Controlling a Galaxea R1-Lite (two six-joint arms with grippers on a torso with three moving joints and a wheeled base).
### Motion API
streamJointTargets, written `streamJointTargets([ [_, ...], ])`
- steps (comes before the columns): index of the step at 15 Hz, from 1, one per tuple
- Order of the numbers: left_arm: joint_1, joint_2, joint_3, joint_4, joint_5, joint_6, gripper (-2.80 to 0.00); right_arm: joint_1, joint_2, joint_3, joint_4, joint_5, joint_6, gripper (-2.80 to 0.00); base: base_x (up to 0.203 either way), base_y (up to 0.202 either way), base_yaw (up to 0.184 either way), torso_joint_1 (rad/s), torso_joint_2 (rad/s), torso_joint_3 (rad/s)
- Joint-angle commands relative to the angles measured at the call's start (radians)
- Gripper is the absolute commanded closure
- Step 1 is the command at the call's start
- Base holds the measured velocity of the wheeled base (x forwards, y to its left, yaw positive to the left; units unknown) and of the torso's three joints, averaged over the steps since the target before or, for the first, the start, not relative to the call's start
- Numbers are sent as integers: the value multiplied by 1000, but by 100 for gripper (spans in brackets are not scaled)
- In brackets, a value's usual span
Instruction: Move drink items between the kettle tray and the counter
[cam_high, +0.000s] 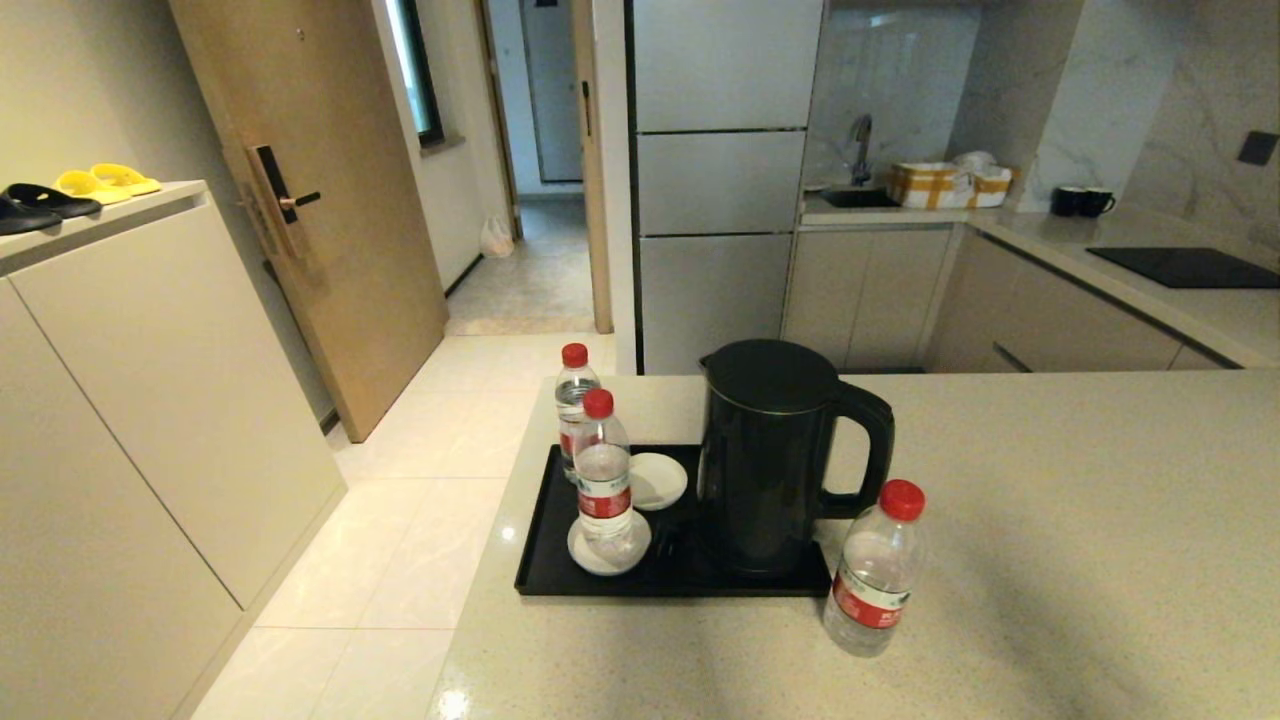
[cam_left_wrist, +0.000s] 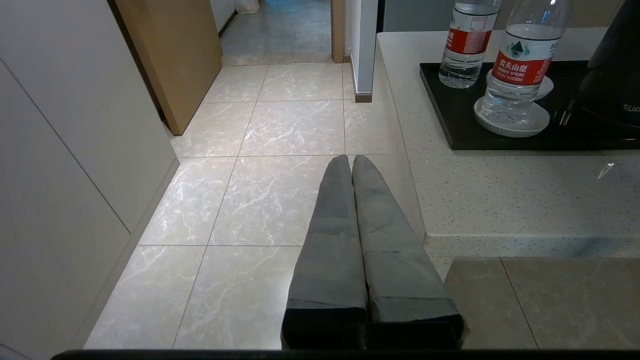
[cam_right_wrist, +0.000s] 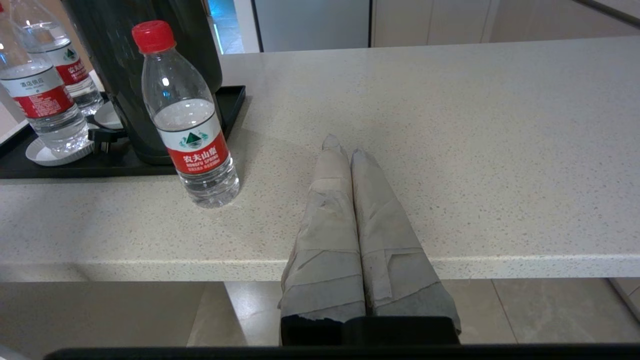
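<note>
From the head camera, the beige counter (cam_high: 1050, 560) fills the near right, its left edge dropping to a pale tiled floor (cam_high: 400, 560) that runs back to a wooden door (cam_high: 320, 200) and an open hallway. The black tray (cam_high: 545, 565) lies near that left edge, holding the kettle (cam_high: 770, 460), two white saucers, and two water bottles: the front bottle (cam_high: 605, 470) stands on the near saucer (cam_high: 590, 555), the back bottle (cam_high: 573, 395) at the tray's far left. A third bottle (cam_high: 875, 570) stands on the bare counter, just beside the tray's near right corner; broad open counter spreads to its right. In the left wrist view, the left gripper (cam_left_wrist: 351, 160) hangs over the floor beside the counter edge, fingers pressed together, holding nothing. In the right wrist view, the right gripper (cam_right_wrist: 345, 145) sits low at the counter's front edge, fingers together and empty, near the third bottle.
</note>
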Motion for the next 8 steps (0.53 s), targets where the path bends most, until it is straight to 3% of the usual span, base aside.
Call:
streamJointTargets([
  [1,0,1,0,0,1,0,0,0,2,0,0,0,0,0,0,0,0,0,0,0],
  [8,0,0,0,0,1,0,0,0,2,0,0,0,0,0,0,0,0,0,0,0],
])
